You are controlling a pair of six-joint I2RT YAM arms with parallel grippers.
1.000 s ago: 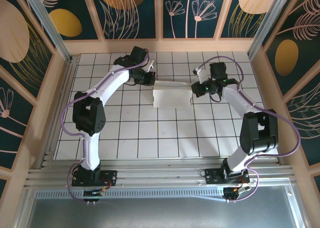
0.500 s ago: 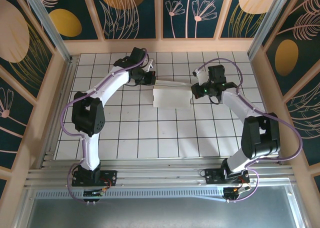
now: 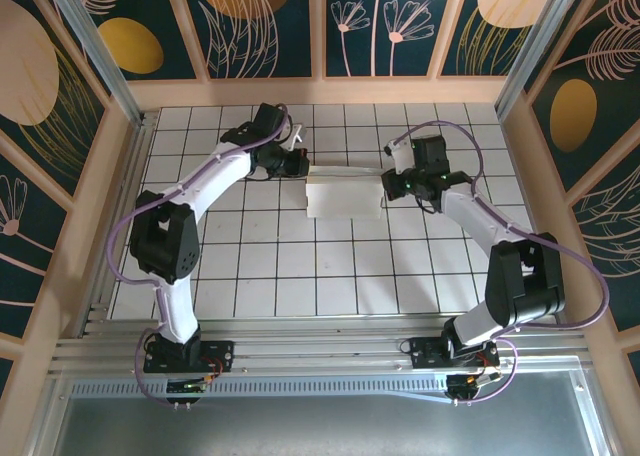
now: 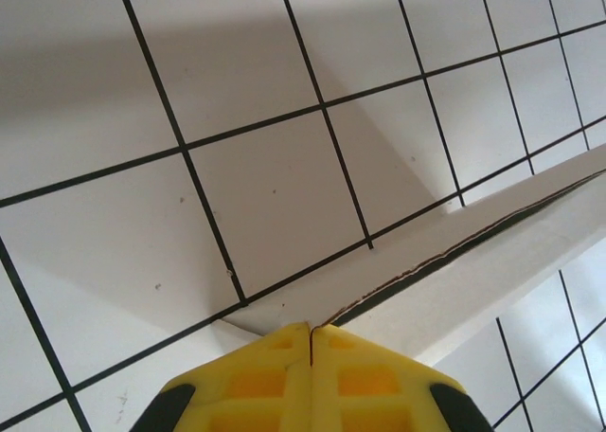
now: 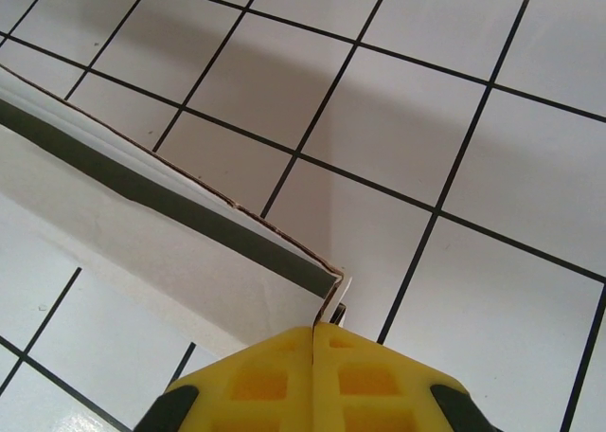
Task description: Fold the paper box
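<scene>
The paper box point(image 3: 345, 196) is white thin cardboard, partly folded, standing on the tiled table between the two arms. My left gripper point(image 3: 298, 164) is at its far left corner, and my right gripper point(image 3: 388, 184) is at its right end. In the left wrist view the yellow fingers point(image 4: 256, 380) of the left gripper point(image 4: 311, 328) are pressed together on a thin edge of the paper box point(image 4: 473, 271). In the right wrist view the right gripper point(image 5: 313, 328) is shut on an upright corner flap of the paper box point(image 5: 180, 252).
The white tiled table point(image 3: 300, 276) is ringed by wooden walls point(image 3: 320, 91) at the back and sides. An aluminium rail point(image 3: 320, 351) runs along the near edge by the arm bases.
The left arm's elbow has swung down and to the left, and the right gripper has crept slightly left. Both stay closed on the box, which has hardly moved.
</scene>
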